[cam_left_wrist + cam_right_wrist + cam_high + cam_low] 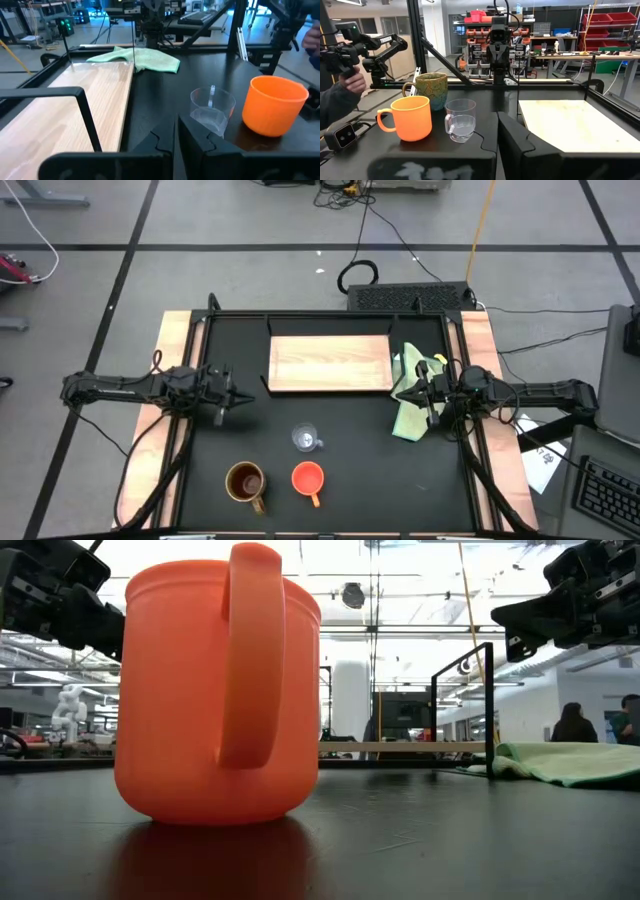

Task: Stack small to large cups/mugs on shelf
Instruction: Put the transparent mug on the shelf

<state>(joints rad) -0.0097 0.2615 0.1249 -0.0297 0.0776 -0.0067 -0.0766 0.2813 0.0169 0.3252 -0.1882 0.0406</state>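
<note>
Table (330, 480) first: it's black with pale wood strips down both short sides, and most of its middle is bare, so loads of open room between the two arms. Next down in size, the shelf (330, 363) lies flat toward the far edge, nothing on it, with a thin dark frame rail along its rim. Just beside its right end sits a crumpled green cloth (412, 395), touching or nearly touching the board.

All three cups stand upright near the front edge, well apart from the shelf. Biggest is the brown mug (246, 482) at front left, then the orange cup (308, 478) just beside it on the right, and the little clear glass cup (305, 439) sits a bit farther back, between those two and the shelf.

Left gripper (243, 394) hovers over the left side of the table, pointing inward, jaws together on nothing. Right gripper (412, 392) mirrors it above the cloth, jaws also together, empty.
</note>
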